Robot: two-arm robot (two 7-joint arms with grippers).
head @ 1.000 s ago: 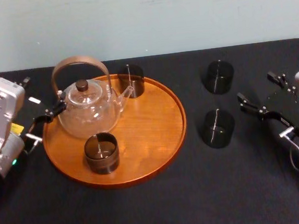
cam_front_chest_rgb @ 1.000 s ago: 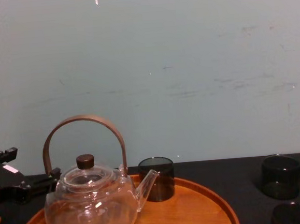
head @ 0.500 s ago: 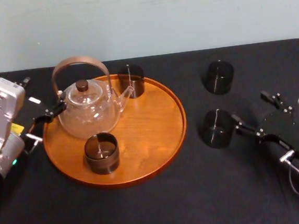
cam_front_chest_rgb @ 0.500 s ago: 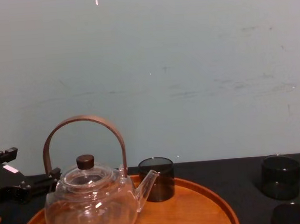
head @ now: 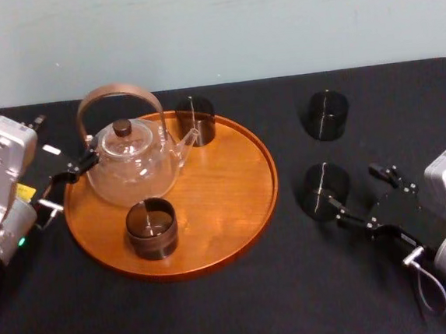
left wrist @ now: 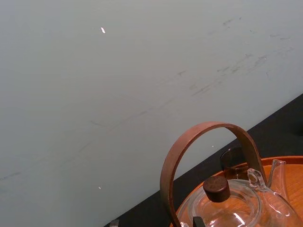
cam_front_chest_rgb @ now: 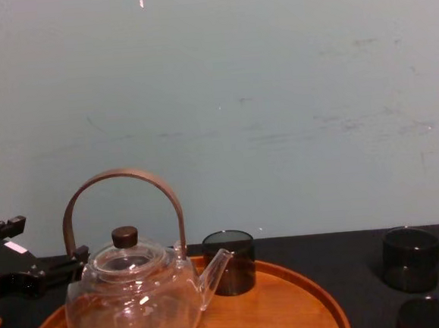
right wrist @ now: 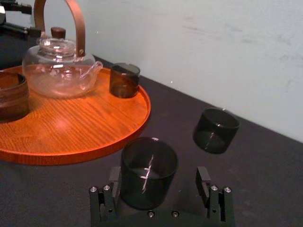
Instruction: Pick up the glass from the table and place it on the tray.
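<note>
Right hand reaches for the nearer glass, fingers spread.

Tray orange-brown, wood-grained — glass smoky dark — table matte black.

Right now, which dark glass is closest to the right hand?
The table glass nearer the robot, directly before the open right hand. The other table glass stands farther back; the tray glasses are farther still.
</note>
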